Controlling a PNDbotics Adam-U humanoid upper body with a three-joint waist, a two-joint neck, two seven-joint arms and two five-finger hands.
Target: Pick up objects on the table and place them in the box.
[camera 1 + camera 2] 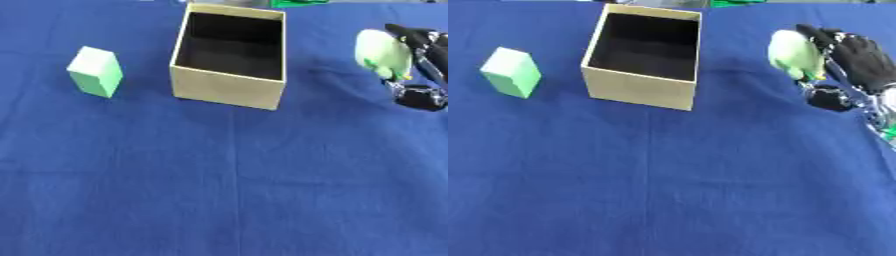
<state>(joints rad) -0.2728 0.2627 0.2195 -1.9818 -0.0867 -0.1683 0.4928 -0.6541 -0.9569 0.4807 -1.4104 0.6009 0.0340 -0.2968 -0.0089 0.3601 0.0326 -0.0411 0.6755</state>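
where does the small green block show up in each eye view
Left eye view: the green block stands at upper left on the blue cloth, apart from the box and to its left.
Right eye view: the same block sits nearer the left edge, at about the same height.
Shared landmark: the open cardboard box, empty inside, just right of the block in both views.

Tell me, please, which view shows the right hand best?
The right eye view: the right hand shows there with its fingers curled round the pale green object and part of the arm behind. The left eye view cuts most of the hand off at the right edge.
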